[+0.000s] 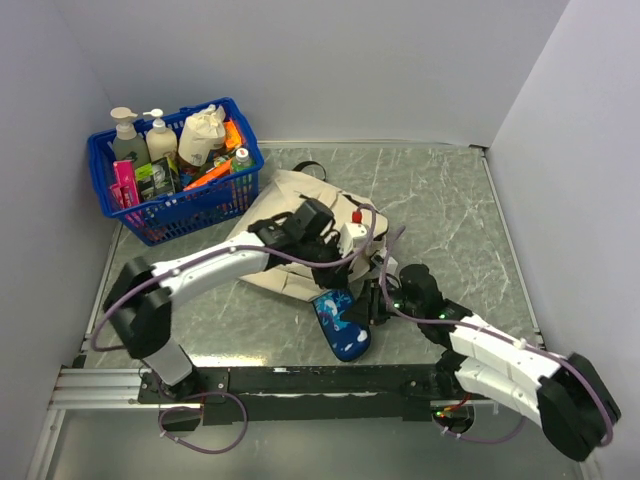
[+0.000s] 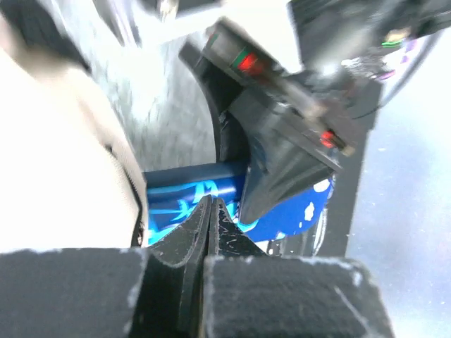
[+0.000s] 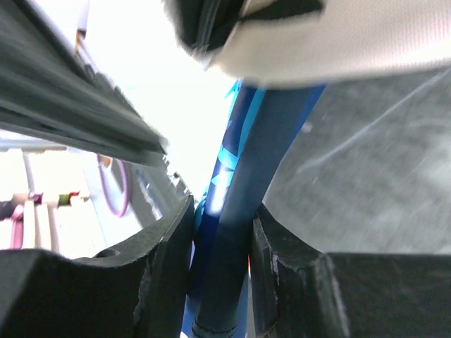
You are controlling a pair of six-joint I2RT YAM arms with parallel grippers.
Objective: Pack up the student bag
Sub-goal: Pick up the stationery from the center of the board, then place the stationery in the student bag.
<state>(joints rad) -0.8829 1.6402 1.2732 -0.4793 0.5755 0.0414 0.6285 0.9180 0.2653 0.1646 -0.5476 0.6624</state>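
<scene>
Cream-beige fabric backpack (image 1: pixel 283 195) w/ black straps is laid flat mid grey marbled table (image 1: pixel 450 220); judged soft, floppy, light, best gripped at zip rim. Jaws of left gripper (image 2: pixel 211 204) are pressed together, nothing seen btwn. Dark-blue patterned flat case (image 1: pixel 342 328), just beside bag, is clamped edgewise by right gripper (image 3: pixel 222 211).

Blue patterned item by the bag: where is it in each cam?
Top external: blue patterned item lower centre, at the student bag's near edge.
Left wrist: item lower centre, beyond the left gripper's shut fingertips.
Right wrist: item centre, edge-on, between the right gripper's fingers.
Shared landmark: the cream bag, left in left wrist, top in right wrist.
</scene>
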